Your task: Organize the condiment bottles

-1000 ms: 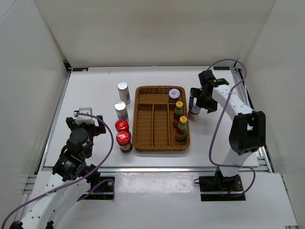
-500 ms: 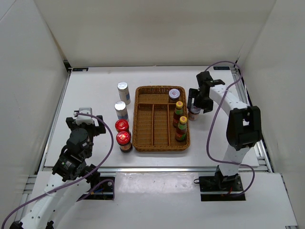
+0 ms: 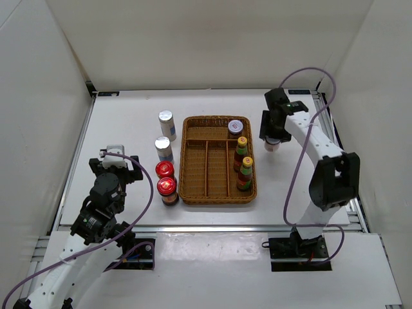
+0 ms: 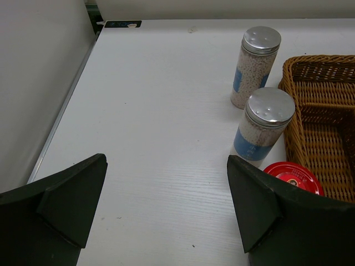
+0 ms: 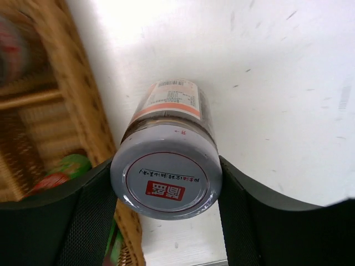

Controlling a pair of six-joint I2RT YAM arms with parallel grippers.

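snugly, grey-lidded jar [image 5: 166,166] sits inside right gripper [image 5: 166,191]

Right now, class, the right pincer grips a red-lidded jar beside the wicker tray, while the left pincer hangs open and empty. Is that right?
Not quite. What the right pincer grips is a grey-lidded jar, not a red-lidded one; the right wrist view shows the lid plainly. The rest holds: the jar is beside the wicker tray, and the left pincer hangs open and empty.

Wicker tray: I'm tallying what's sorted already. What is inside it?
One grey-lidded jar in the far cross compartment, two yellow-capped sauce bottles in the right long slot. The other slots show bare weave; the floor under them is uncovered.
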